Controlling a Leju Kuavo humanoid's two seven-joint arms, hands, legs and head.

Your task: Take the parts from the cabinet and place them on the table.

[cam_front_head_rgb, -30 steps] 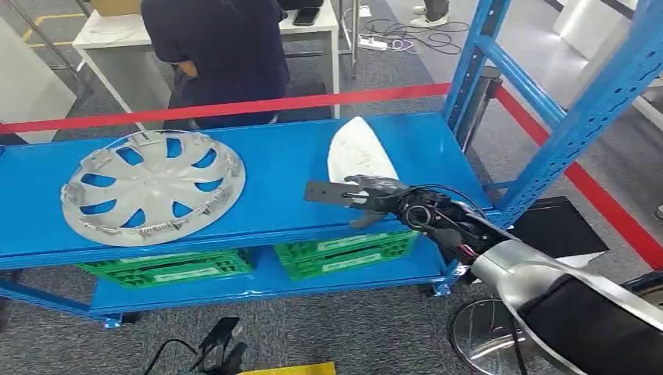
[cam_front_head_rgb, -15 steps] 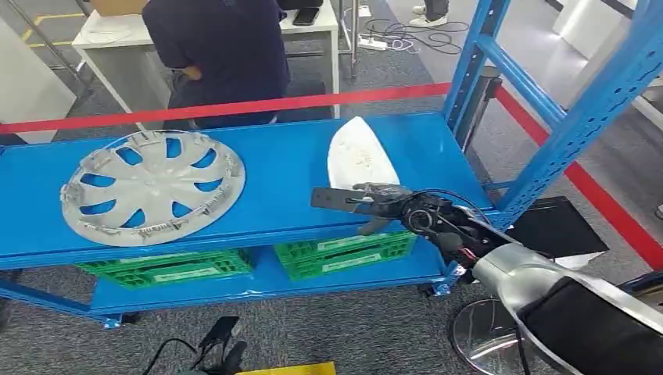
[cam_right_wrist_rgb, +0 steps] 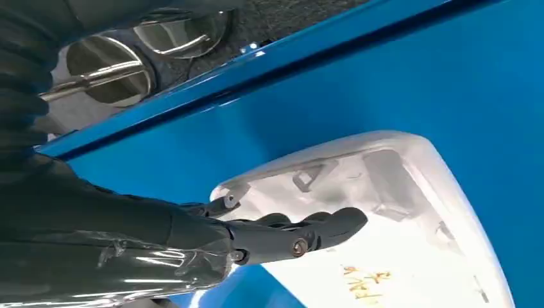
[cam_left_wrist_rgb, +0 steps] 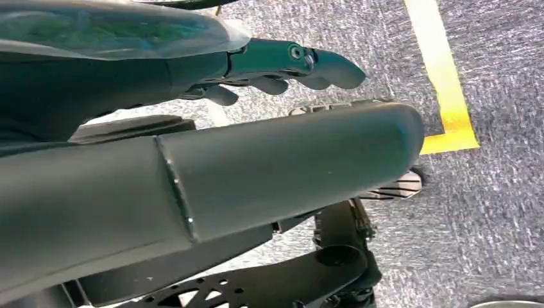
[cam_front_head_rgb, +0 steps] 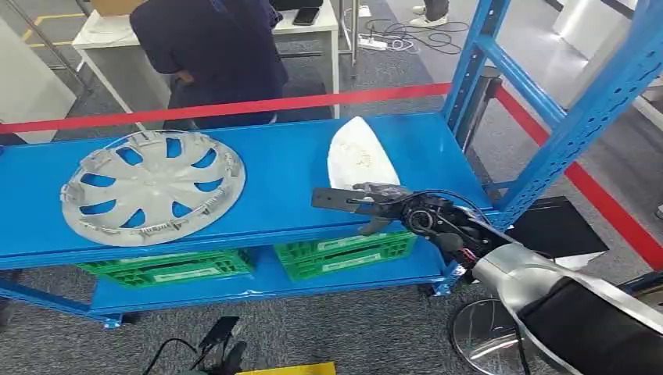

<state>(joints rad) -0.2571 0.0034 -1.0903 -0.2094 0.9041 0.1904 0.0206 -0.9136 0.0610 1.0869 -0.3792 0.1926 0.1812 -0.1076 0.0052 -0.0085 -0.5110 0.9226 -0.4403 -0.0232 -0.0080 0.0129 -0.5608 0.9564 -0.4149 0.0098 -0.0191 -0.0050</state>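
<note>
The right hand (cam_front_head_rgb: 367, 205) has moved a little to the right and back since the earlier frame and now hovers with fingers spread over the near end of the white part (cam_front_head_rgb: 357, 156), which lies on the blue shelf (cam_front_head_rgb: 281, 168) right of the hubcap (cam_front_head_rgb: 152, 187).

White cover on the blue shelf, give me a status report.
Right hand open at white cover, not gripping. Left hand open, hanging over floor. Cover and hubcap lie on shelf. Nothing in the way.

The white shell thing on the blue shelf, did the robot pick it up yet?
Not yet. The white curved plastic shell still lies on the blue metal shelf, with the right hand reaching its near end, grip unclear. The silver plastic hubcap lies there untouched. Both parts remain to be moved.
</note>
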